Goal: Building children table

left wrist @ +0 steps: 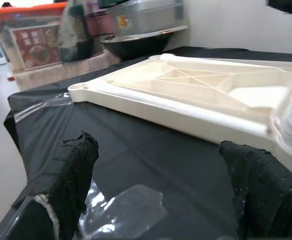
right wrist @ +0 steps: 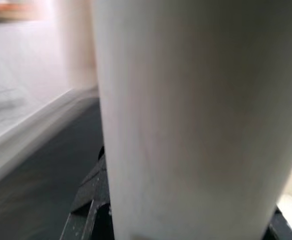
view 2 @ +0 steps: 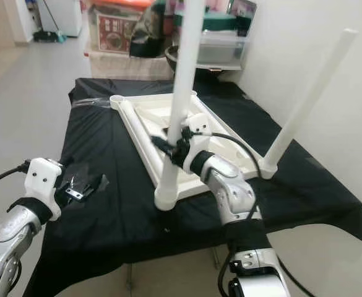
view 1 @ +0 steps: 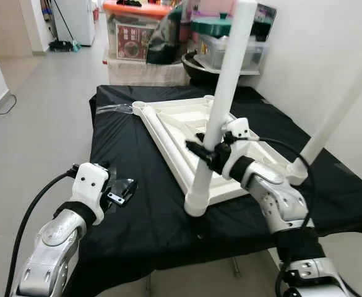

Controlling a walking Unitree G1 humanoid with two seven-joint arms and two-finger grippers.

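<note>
While the white tabletop [view 1: 187, 133] lies upside down on the black-covered work table [view 1: 137, 210], ribs facing up, one white leg [view 1: 221, 108] stands in its near corner socket at about 6 o'clock of the panel, tilted slightly. A second leg [view 1: 332, 120] rises from the corner at roughly 4 o'clock, leaning toward the wall. The far corner socket at 11 o'clock holds no leg.

Judging by the look, these are hollow moulded plastic parts: light, stiff and smooth, so a leg could slip or twist in a loose pinch, and the panel could skid on the slick cloth if pushed sideways. The best hold seems to be low on the tube, just above the socket, pressing straight down its axis.

That is about where the right gripper [view 1: 206, 150] sits: its black fingers are closed around the near leg a little above the base, the tube directly between them, as the right wrist view confirms with the leg [right wrist: 185, 120] close against the camera.

At about 8 o'clock from the panel, well apart from it, the left gripper [view 1: 122, 192] hovers over the cloth with fingers [left wrist: 68, 172] spread and holding nothing, pointed toward the panel's long edge [left wrist: 185, 105]. Clear tape [left wrist: 126, 212] glints on the cloth beneath it. Storage boxes [view 1: 137, 34] stand beyond the table at 12 o'clock.
</note>
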